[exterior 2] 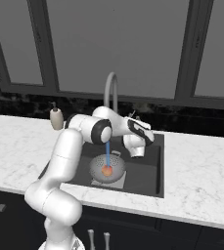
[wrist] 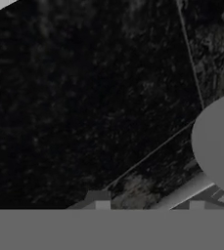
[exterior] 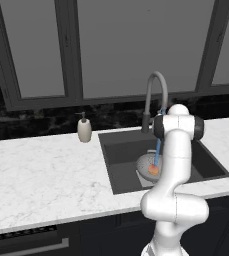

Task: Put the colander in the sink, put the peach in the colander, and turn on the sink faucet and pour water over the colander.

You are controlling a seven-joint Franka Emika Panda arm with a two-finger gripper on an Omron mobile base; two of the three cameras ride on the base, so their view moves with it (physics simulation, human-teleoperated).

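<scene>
Water from the sink faucet (exterior: pixel 156 95) falls on the peach (exterior 2: pixel 106 171) in the colander (exterior 2: pixel 100 168); claw (wrist: pixel 149 206) released, grasping nothing.

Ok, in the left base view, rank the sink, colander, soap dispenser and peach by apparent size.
1. Dark-grey rectangular recessed sink
2. Round light-grey perforated metal colander, partly hidden by the arm
3. Small beige soap dispenser bottle
4. Small orange-red round peach

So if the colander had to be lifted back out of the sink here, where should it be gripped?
At the rim of the colander, coming straight down from above. It sits upright and low in the sink, whose walls block a sideways approach. Pick the rim away from the water stream and the peach.
</scene>
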